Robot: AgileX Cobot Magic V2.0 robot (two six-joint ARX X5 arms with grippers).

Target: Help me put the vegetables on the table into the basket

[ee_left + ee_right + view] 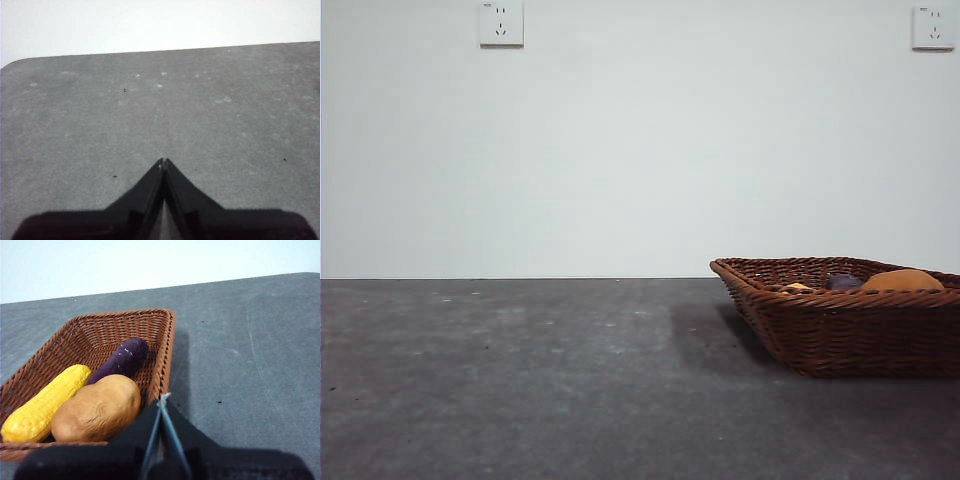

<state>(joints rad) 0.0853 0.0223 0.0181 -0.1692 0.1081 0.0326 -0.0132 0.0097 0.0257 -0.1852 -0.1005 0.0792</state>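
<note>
Now corn (42, 407), potato (97, 409), eggplant (121, 360) — inside basket (165, 352).

Both grippers are matte black. The left gripper (163, 162) has two flat jaws tapering into a sharp wedge from a broad, blocky base. The right gripper (163, 399) looks the same, with a pale scuffed tip and lighter inner jaw edges.

Dark grey table (520, 380), wicker basket (850, 335) resting on it
</note>
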